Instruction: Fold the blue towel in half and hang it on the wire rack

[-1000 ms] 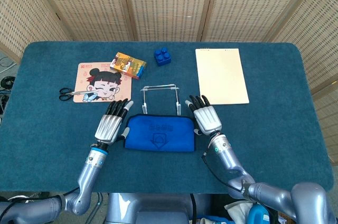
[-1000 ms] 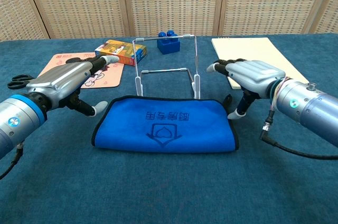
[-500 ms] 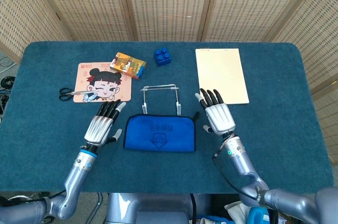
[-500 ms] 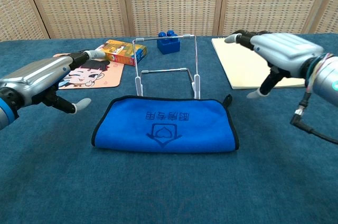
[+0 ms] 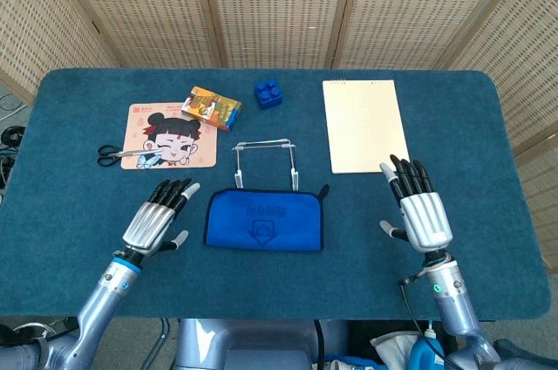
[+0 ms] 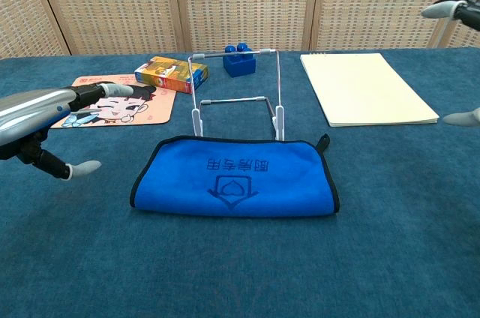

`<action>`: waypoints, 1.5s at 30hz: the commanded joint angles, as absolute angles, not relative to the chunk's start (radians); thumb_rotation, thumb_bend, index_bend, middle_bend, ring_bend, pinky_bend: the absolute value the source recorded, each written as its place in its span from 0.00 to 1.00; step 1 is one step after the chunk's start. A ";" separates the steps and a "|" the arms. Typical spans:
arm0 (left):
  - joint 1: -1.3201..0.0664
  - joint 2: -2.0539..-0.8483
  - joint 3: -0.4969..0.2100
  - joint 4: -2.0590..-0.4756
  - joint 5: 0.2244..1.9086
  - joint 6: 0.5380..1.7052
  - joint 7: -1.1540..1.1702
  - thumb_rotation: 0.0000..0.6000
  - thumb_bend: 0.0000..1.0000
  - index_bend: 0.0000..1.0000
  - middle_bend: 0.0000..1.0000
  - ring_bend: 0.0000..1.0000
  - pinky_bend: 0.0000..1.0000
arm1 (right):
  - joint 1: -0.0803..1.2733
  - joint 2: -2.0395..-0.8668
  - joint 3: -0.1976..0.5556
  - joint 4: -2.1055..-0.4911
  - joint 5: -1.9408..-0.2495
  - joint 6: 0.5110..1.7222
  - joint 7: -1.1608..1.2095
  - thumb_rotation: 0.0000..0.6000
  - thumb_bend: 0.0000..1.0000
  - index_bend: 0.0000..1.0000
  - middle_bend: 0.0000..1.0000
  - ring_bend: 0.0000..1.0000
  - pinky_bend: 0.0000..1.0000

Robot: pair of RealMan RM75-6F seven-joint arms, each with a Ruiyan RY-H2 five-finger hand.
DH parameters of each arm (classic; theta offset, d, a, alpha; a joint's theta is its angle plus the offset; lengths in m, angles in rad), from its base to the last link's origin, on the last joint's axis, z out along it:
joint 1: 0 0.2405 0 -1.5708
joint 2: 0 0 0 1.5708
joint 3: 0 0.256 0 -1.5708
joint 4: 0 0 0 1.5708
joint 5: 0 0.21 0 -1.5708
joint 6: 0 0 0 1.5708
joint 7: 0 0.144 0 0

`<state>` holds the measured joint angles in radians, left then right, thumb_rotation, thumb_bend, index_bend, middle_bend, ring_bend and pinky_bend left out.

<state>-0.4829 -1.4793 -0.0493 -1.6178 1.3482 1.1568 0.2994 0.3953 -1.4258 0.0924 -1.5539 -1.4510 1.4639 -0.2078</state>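
Table [image 5: 488, 126] bears towel [image 5: 263, 221], rack [image 5: 264, 163], notepad [image 5: 364, 124].

I'm working in what looks like a staged test area in a lab: a worktop [image 5: 488, 239] covered in teal cloth, boxed in by woven folding screens [image 5: 279, 3], with unrelated props laid out: scissors [image 5: 118, 154], toy block [image 5: 268, 92], notepad [image 5: 364, 124].

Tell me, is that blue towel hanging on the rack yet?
No. The blue towel lies folded flat on the table, just in front of the wire rack.
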 commanded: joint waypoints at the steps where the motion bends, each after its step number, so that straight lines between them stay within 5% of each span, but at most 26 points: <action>1: -0.472 -1.472 -0.023 -1.633 1.377 1.158 0.296 1.00 0.35 0.01 0.00 0.00 0.00 | 0.324 -1.396 0.048 -1.590 -1.513 1.553 -0.187 1.00 0.00 0.00 0.00 0.00 0.00; 5: -0.455 -1.499 0.008 -1.627 1.424 1.184 0.298 1.00 0.34 0.06 0.00 0.00 0.00 | 0.235 -1.380 -0.010 -1.630 -1.603 1.676 -0.173 1.00 0.00 0.00 0.00 0.00 0.00; 14: -0.427 -1.554 0.027 -1.596 1.432 1.202 0.336 1.00 0.34 0.28 0.00 0.00 0.00 | 0.185 -1.363 -0.018 -1.640 -1.665 1.721 -0.159 1.00 0.00 0.00 0.00 0.00 0.00; 45: -0.488 -1.740 -0.023 -1.335 1.405 1.098 0.323 1.00 0.34 0.29 0.00 0.00 0.00 | 0.164 -1.370 0.008 -1.637 -1.705 1.658 -0.126 1.00 0.00 0.00 0.00 0.00 0.00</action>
